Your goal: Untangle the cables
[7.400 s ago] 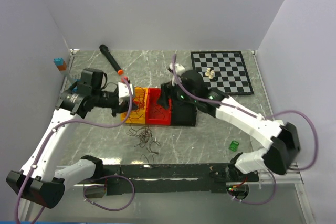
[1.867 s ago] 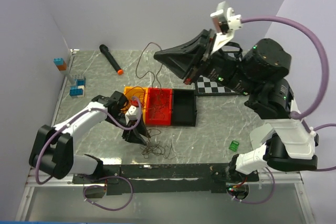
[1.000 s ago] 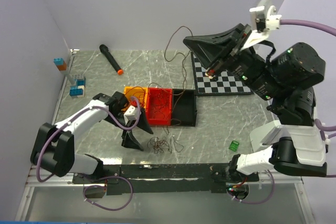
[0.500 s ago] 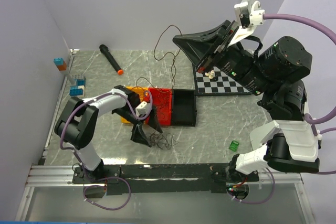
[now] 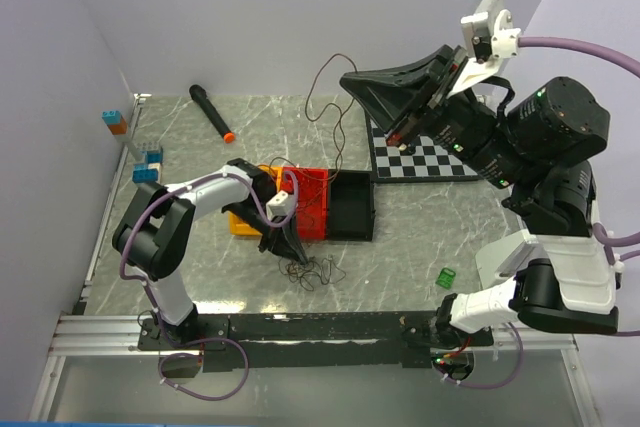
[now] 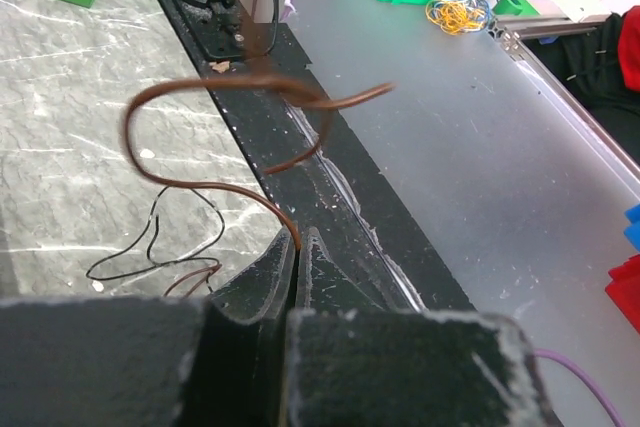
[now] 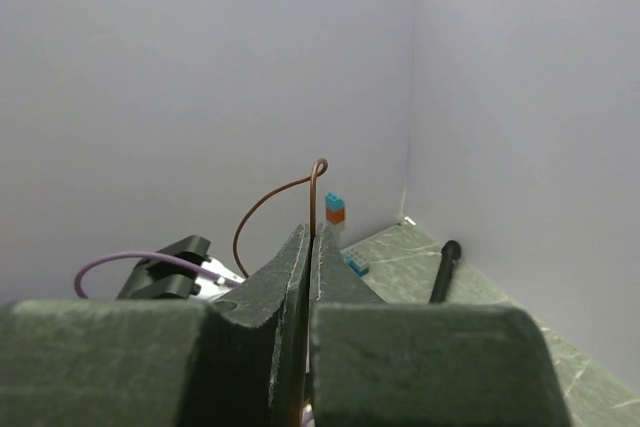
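A small tangle of thin brown and black cables (image 5: pixel 312 273) lies on the marble table in front of the trays. My left gripper (image 5: pixel 292 252) is low at the tangle's left edge, shut on a brown cable (image 6: pixel 205 112) that loops up from its fingertips (image 6: pixel 283 252). A black cable (image 6: pixel 150 247) lies on the table beyond it. My right gripper (image 5: pixel 347 78) is raised high over the back of the table, shut on another brown cable (image 5: pixel 338 132) that hangs down in curls toward the trays. That strand (image 7: pixel 314 197) sticks out of the right gripper (image 7: pixel 312 234).
Orange (image 5: pixel 243 222), red (image 5: pixel 311 179) and black (image 5: pixel 352 205) trays stand side by side mid-table. A chessboard (image 5: pixel 425 159) lies back right, a black marker (image 5: pixel 211 113) back left, blue blocks (image 5: pixel 148 163) at the left edge, a green clip (image 5: pixel 446 277) near right.
My left gripper was open half a second ago and has shut on a brown cable at the tangle, shifting slightly right. The raised right gripper drifted a little right with its cable.
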Controlling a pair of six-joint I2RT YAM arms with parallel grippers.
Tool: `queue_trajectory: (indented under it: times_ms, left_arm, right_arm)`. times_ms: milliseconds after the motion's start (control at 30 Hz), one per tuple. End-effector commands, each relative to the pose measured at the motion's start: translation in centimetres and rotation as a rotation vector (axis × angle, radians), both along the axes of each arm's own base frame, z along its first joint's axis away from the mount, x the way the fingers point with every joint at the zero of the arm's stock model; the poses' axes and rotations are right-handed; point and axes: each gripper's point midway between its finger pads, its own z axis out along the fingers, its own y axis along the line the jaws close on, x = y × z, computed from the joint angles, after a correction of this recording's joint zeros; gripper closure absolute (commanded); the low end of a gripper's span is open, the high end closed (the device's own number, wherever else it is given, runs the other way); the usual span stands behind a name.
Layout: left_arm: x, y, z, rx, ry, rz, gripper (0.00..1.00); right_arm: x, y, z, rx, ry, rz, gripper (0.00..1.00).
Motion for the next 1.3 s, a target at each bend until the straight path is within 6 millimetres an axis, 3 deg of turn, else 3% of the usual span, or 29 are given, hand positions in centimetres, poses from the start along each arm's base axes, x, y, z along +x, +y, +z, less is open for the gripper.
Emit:
queue_trajectory:
  times_ms: [0,167,200,267,433,567,700,833,900,1033,1267]
  left_arm:
    - [-0.3,0.4,0.7,-0.054,-0.079,-0.003,0.99]
    - [0.9,2.6,-3.7,0.159,-0.209,0.037,0.99]
    - [2.5,2.3,-4.1,0.174,-0.312,0.090,0.99]
    - [3.7,2.6,-5.0,0.242,-0.441,0.169,0.99]
    - [5.2,3.3,-5.4,0.379,-0.426,0.256,0.99]
    - [5.2,3.0,-3.4,0.354,-0.420,0.307,0.99]
    - [5.6,2.7,-0.1,0.356,-0.395,0.355,0.90]
    - [5.1,3.2,2.4,0.362,-0.387,0.380,0.87]
    - [4.7,3.5,3.5,0.353,-0.397,0.386,0.90]
    - [4.0,3.9,5.1,0.331,-0.410,0.415,0.92]
    - [3.3,4.6,5.8,0.340,-0.413,0.432,0.95]
  right_arm:
    - [-0.1,-3.5,2.6,0.060,-0.070,-0.086,1.00]
    - [-0.7,-8.0,5.5,0.105,-0.151,-0.189,1.00]
    - [-0.9,-9.1,6.0,0.120,-0.165,-0.210,1.00]
    - [-1.2,-10.9,6.6,0.145,-0.187,-0.244,1.00]
    - [-0.7,-13.4,5.8,0.141,-0.189,-0.343,1.00]
    - [1.2,-11.8,2.9,0.059,-0.141,-0.393,1.00]
    - [4.7,-8.1,-3.2,-0.086,-0.064,-0.462,1.00]
    - [7.6,-6.3,-8.0,-0.135,0.025,-0.452,1.00]
    - [9.0,-5.8,-10.0,-0.152,0.060,-0.455,1.00]
    - [11.1,-4.9,-12.4,-0.175,0.102,-0.455,1.00]
    - [14.0,-4.1,-15.9,-0.225,0.164,-0.475,1.00]
